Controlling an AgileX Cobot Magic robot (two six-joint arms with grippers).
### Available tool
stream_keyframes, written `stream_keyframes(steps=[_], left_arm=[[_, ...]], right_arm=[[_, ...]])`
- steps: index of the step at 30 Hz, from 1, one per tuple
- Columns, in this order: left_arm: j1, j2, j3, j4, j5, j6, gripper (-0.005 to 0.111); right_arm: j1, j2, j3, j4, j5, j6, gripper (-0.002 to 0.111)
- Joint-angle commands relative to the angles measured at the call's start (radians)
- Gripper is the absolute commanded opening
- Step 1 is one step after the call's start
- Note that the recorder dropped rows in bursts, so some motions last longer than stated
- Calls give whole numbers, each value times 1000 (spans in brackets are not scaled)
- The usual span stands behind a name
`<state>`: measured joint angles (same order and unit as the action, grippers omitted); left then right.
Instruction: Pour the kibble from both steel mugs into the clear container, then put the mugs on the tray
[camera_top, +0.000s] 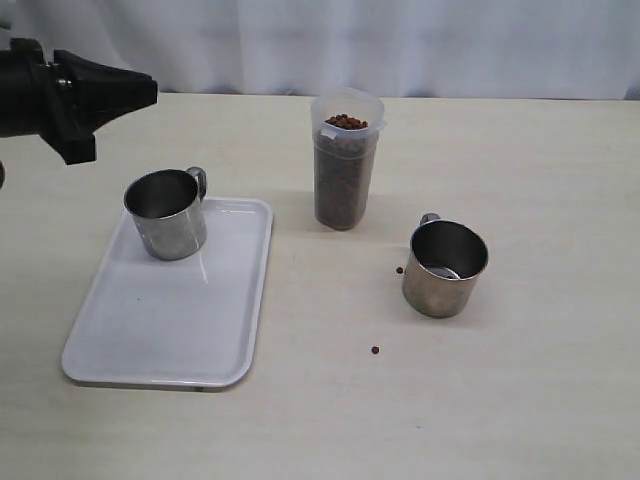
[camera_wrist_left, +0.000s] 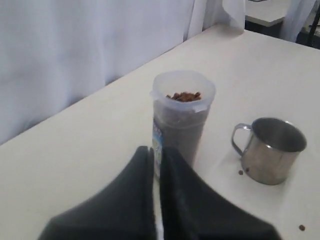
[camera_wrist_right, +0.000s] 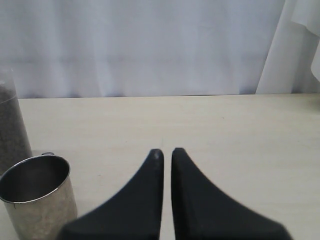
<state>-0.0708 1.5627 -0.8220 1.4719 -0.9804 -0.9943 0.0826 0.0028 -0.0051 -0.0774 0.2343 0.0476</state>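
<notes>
One short, shiny steel mug with a small loop handle, the counter mug, stands on the pale counter. It looks like the last thing that has to go on the flat white plastic tray.

In the exterior view the counter mug is at 4 o'clock from the tall clear plastic container. The tray lies at about 9 o'clock from the mug, well apart. The mug is upright and its handle points to about 11 o'clock. It sits on the right side, so I think the right arm is nearer.

The other shiny steel mug, the tray mug, stands upright on the far part of the tray. The small dark-brown kibble fills the container almost to the rim. Two stray pellets lie on the counter near the counter mug.

The left claw has its jaws pressed together and holds nothing. The right claw is closed to a thin slit and is empty too.

The exterior view does not show the right claw at all. Only the right wrist view does, with the counter mug near it. But the exterior view looks down into that mug, and I see no kibble inside.
</notes>
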Motion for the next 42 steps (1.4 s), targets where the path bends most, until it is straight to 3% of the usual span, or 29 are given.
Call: stream_keyframes(steps=[1,5,10,21,27,28,30,33,38,42], left_arm=[[1,-218,138,-104,68,8,0],[1,-483,321,-325,255,128,0],[1,-794,550,-635,333,322,0],[1,-1269,822,-680,571,313,0],[0,-1348,822,-612,634,175,0],[0,-1348,822,-709,668,213,0],[0,-1346,822,-1074,755,467,0],[-20,-1346,822,-1316,840,724,0],[-126,-1346,822,-1266,931,753,0],[-155,-1346,822,-1264,946,755,0]], right_arm=[[2,-3,5,-13,3,-2,4],[2,-3,5,-13,3,-2,4],[2,-3,5,-13,3,-2,4],[2,-3,5,-13,3,-2,4],[2,-3,5,-13,3,-2,4],[2,-3,5,-13,3,-2,4],[2,-3,5,-13,3,-2,4],[2,-3,5,-13,3,-2,4],[2,-3,5,-13,3,-2,4],[2,-3,5,-13,3,-2,4]])
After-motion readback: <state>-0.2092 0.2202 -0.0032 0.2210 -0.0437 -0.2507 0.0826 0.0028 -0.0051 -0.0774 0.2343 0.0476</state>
